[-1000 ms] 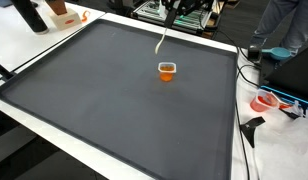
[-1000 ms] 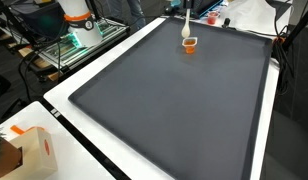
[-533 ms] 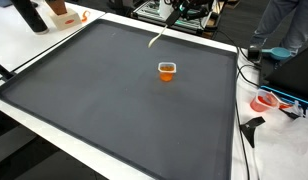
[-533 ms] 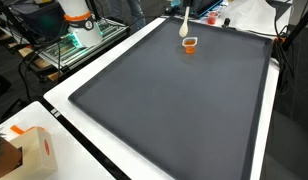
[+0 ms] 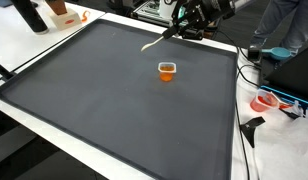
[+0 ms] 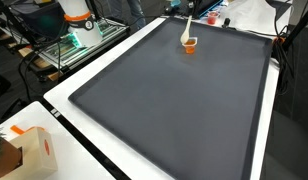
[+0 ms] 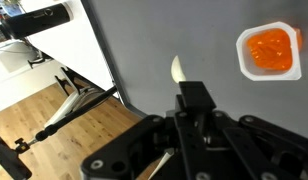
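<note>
Black mat: spoon between fingers

Wrist view: spoon handle hidden behind jaws, tip only. Exterior view: arm cut by top edge; cup contents too small to tell.

A cardboard box stands on the white table beside the mat.

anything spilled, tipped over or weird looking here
Nothing stands out. The small orange-filled cup with a white rim sits upright on the dark grey mat, with no spill visible around it. The white plastic spoon is gripped at a slant in the end effector, off to one side of the cup.
</note>
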You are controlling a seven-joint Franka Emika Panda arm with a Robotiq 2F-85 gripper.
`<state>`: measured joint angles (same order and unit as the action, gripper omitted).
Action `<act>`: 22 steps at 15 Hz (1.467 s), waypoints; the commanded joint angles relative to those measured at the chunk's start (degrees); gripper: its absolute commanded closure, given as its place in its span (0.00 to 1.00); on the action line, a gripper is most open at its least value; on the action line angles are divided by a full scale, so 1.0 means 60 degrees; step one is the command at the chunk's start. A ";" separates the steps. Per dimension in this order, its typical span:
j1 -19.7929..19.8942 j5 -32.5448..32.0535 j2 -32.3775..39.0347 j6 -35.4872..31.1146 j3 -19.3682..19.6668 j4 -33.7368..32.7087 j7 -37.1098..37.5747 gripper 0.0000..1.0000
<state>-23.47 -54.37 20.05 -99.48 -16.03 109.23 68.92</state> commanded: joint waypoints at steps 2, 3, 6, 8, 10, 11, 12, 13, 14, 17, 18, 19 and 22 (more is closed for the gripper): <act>-0.0471 -0.0512 0.1134 0.0997 0.0266 -0.1019 0.0709 0.97; -0.0512 -0.0535 0.1311 0.1096 0.0299 -0.1171 0.0759 0.97; -0.0628 -0.0649 0.1770 0.1298 0.0419 -0.1580 0.0856 0.97; -0.0642 -0.0699 0.1970 0.1262 0.0472 -0.1745 0.0727 0.97; -0.0644 -0.0737 0.2108 0.1199 0.0528 -0.1865 0.0658 0.97; -0.0643 -0.0769 0.2153 0.1169 0.0554 -0.1913 0.0629 0.97; -0.0607 -0.0767 0.2167 0.1090 0.0561 -0.1918 0.0574 0.97; -0.0577 -0.0769 0.2176 0.1039 0.0568 -0.1927 0.0526 0.97; -0.0551 -0.0768 0.2168 0.0980 0.0571 -0.1918 0.0472 0.97; -0.0497 -0.0773 0.2116 0.0871 0.0591 -0.1900 0.0301 0.97; -0.0469 -0.0761 0.2080 0.0810 0.0587 -0.1878 0.0224 0.97; -0.0413 -0.0725 0.2022 0.0700 0.0566 -0.1839 0.0090 0.97; -0.0184 -0.0575 0.1780 0.0042 0.0509 -0.1640 -0.0313 0.97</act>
<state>-25.90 -57.72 32.41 -95.52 -12.77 97.65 69.59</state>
